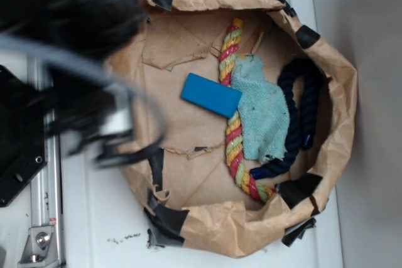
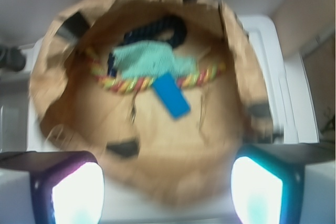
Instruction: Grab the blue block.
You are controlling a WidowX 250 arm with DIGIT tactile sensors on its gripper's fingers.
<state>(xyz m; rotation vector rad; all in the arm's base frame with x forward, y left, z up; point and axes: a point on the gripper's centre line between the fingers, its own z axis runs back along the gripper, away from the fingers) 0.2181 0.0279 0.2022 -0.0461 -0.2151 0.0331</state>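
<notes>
White table surface (image 1: 94, 218) carries a crumpled brown paper tub (image 1: 207, 230) patched with black tape. On its floor lies the blue block (image 1: 211, 95), flat, one end touching the multicoloured rope (image 1: 233, 127). Beyond that rope is the teal cloth (image 1: 264, 114), which partly covers it, and farther still the dark navy rope (image 1: 295, 117) curves along the wall.

The gripper (image 2: 167, 192) is outside the tub, above its near rim, and blurred in the exterior view. In the wrist view both fingers (image 2: 76, 195) show at the bottom corners with a wide gap between them and nothing held. The block is ahead of the gripper, well apart from it, near the middle line between the fingers.
</notes>
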